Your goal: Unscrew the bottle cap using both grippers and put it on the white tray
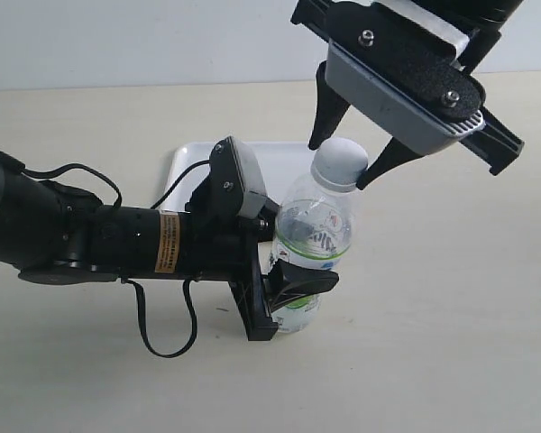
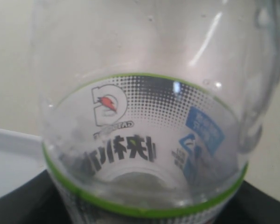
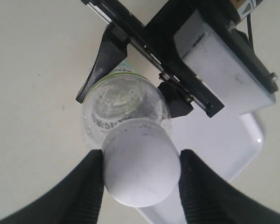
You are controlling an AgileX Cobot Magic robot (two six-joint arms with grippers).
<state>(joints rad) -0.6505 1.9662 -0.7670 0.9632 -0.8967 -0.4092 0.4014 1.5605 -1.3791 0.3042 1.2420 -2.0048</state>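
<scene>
The left black two-finger gripper [image 1: 288, 293] is clamped low on the small clear plastic bottle [image 1: 314, 239], which is held roughly upright above the table beside the flat white tray [image 1: 185, 158]. The round white screw cap [image 1: 341, 162] sits right between the right gripper's [image 3: 141, 161] fingers. They're hugging both sides, but I can't tell if they're squeezing.

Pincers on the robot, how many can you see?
2. The left pincer squeezes the bottle low down; the right pincer reaches down and pinches the bottle cap on top. None looks hidden.
</scene>
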